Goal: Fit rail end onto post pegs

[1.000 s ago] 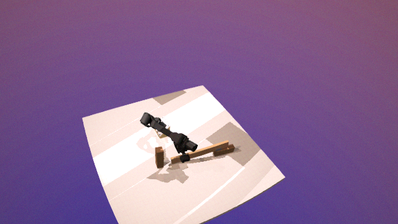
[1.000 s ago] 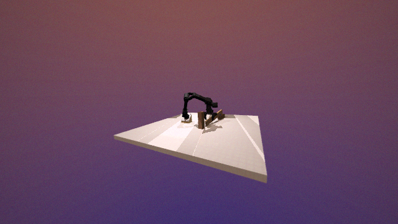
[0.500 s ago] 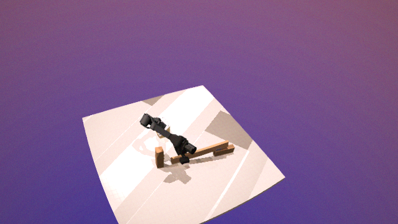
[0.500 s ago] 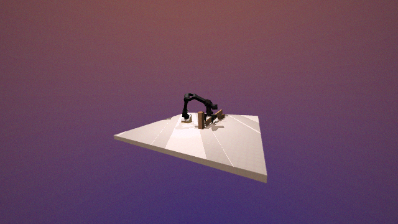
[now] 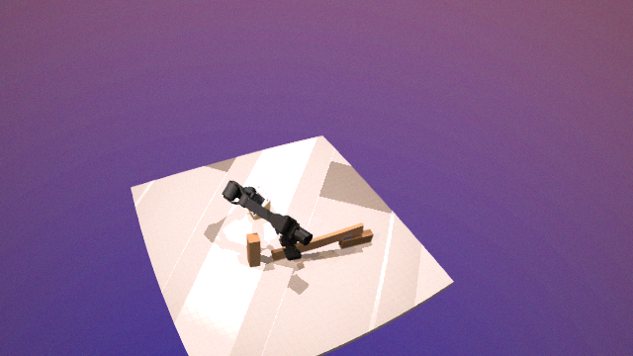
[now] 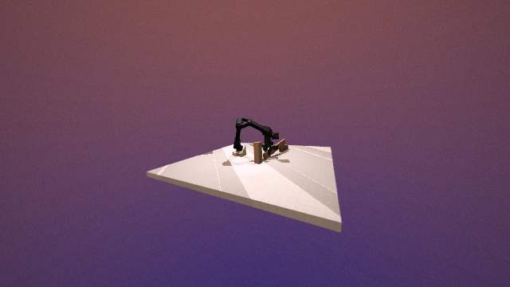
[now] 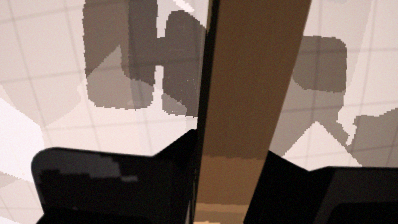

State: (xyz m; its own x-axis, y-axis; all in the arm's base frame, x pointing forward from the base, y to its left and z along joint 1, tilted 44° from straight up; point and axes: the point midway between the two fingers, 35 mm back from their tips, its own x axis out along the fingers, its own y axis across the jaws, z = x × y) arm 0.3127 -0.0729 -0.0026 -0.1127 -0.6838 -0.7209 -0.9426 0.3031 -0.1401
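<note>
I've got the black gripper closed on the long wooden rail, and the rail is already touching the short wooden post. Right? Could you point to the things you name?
Not quite: the top view shows a gap between the long wooden rail [image 5: 334,238] and the short wooden post [image 5: 253,251].
</note>
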